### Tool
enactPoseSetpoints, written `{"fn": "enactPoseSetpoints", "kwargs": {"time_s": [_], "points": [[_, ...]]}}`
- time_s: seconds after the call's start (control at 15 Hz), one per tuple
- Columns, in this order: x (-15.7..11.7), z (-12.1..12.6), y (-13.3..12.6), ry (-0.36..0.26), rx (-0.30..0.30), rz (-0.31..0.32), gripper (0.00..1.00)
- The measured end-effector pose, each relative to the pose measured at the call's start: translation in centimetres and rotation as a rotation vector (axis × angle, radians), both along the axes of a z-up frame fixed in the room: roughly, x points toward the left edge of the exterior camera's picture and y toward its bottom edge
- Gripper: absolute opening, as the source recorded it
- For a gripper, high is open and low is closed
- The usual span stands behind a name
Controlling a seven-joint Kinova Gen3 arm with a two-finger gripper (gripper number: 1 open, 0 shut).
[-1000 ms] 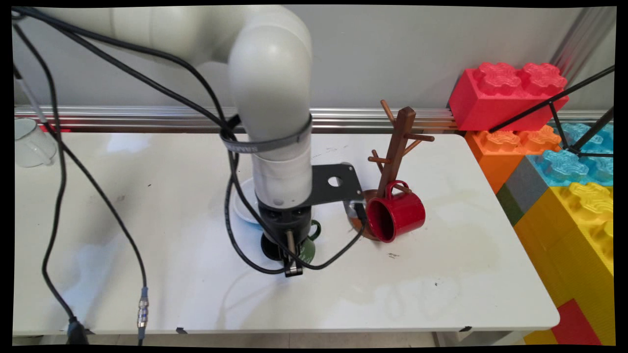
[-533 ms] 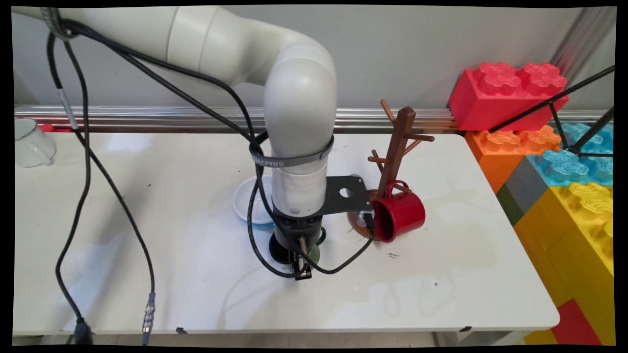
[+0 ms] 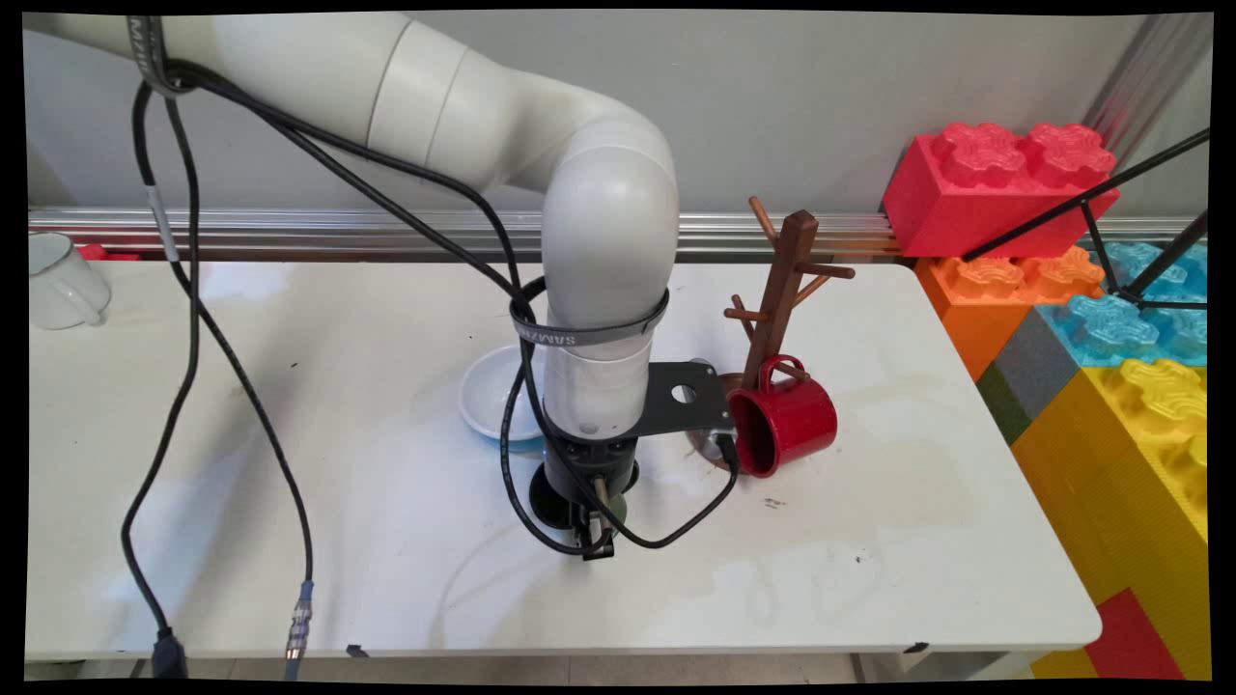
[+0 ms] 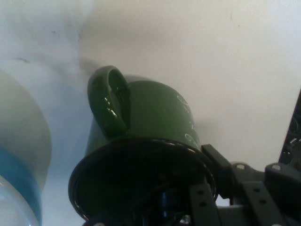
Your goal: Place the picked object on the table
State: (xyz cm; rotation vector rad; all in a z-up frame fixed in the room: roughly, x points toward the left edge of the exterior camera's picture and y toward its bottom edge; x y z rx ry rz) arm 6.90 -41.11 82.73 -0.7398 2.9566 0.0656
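The white table carries everything. Toy bricks in red, orange, blue and yellow are stacked past its right end. A brown wooden mug tree stands right of the middle, with a red mug hanging on its side from a low peg. A white bowl with a blue band sits just left of the arm, and a white cup stands at the far left edge.

The gripper points straight down over a dark green mug on the table between bowl and tree. The glossy mug has pale lettering on its side and its handle turned toward the bowl. One finger is inside the rim and one outside, pinching the wall.

Over the last second the gripper and mug have come down, uncovering more of the bowl.
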Motion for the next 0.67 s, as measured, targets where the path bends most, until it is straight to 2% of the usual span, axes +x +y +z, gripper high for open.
{"fn": "enactPoseSetpoints", "kwargs": {"time_s": [0.07, 0.13, 0.67], "points": [[-0.04, -0.08, -0.04, 0.000, 0.001, 0.002, 0.00], [-0.05, -0.14, -0.08, 0.000, 0.002, 0.004, 1.00], [0.04, -0.34, -0.59, 0.007, 0.000, 0.026, 1.00]]}}
